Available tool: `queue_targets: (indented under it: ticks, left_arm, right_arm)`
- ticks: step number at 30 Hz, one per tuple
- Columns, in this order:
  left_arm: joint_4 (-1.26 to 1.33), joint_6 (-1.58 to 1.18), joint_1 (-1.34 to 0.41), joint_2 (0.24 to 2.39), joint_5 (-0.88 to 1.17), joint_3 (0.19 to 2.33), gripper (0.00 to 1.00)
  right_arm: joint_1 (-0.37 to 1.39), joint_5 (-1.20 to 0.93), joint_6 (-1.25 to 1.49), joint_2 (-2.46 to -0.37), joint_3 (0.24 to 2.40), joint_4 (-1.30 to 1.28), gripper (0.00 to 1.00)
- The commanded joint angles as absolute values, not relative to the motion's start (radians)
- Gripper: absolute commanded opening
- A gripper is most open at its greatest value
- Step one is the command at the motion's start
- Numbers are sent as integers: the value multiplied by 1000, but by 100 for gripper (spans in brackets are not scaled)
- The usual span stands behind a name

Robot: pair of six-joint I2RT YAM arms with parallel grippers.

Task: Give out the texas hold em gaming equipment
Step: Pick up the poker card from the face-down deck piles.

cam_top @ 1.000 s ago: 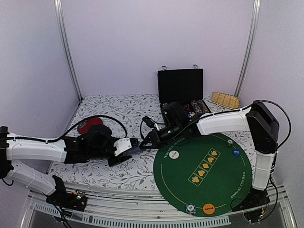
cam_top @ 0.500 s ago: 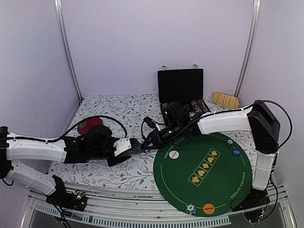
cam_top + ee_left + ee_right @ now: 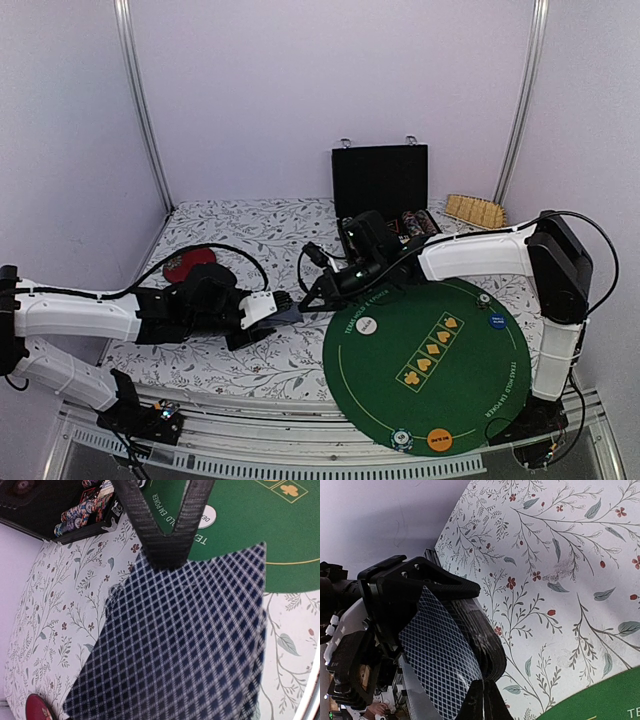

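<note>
My left gripper (image 3: 283,306) is part open around a deck of playing cards (image 3: 487,645), held low over the floral cloth just left of the green mat. The blue-grey diamond-patterned top card (image 3: 185,640) fills the left wrist view and hides the left fingers. My right gripper (image 3: 484,692) is shut, pinching the near edge of that top card (image 3: 437,655), which bows away from the deck. Its dark fingers (image 3: 165,535) form a V over the card's far edge. A white disc (image 3: 367,325), a blue disc (image 3: 496,321), an orange disc (image 3: 438,437) and a striped chip (image 3: 402,438) lie on the mat.
The round green mat (image 3: 450,390) covers the right front of the table. An open black case (image 3: 380,185) with rows of chips (image 3: 82,510) stands behind it. A red dish (image 3: 190,262) lies at the left, and a woven tan piece (image 3: 475,210) at the back right.
The right gripper's fingers, slightly apart before, have closed on the top card's edge. Both arms have hardly moved.
</note>
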State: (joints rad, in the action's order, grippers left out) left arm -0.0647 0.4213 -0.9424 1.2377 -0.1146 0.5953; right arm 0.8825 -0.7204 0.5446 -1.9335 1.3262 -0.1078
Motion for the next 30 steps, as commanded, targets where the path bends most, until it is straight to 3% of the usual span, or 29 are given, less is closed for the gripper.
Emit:
queue_targets:
  ticks: [1,19,30]
  left_arm:
    - [-41,419,-946,1241,-118,617,51]
    - [-41,422,-946,1238,-118,614,52]
    - [-43,422,-946,1241,-120,614,52]
  right_arm:
    - [881,-708,510,-1884,1375,-140,3]
    - [881,-696,112,-1963,1607,-558,2]
    - [880,-660,107,-1899,1612,-533,2]
